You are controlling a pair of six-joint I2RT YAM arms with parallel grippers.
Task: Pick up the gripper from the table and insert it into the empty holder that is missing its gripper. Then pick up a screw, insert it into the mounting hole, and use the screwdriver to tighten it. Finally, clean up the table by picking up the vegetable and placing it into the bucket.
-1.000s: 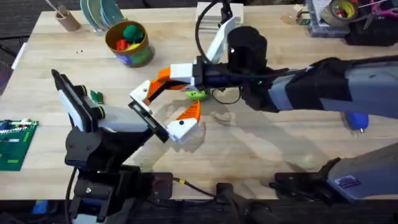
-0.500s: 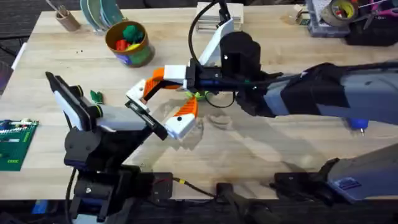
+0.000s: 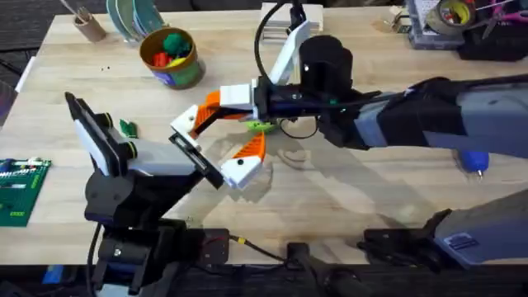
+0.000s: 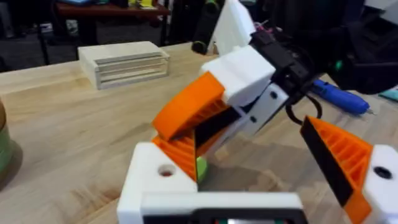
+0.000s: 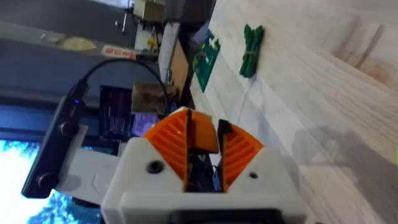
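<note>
While the left gripper is waiting wide, the right gripper, clamping the orange gripper, is backing slightly off the holder, leaving insertion unfinished.

Bucket at table's far left, screwdriver at right edge

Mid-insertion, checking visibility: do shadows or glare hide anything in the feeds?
Overhead: the right arm throws soft shadows on the table, hiding nothing. Left wrist: the green item sits in shade. Right wrist: bright blue glow at one edge.
</note>
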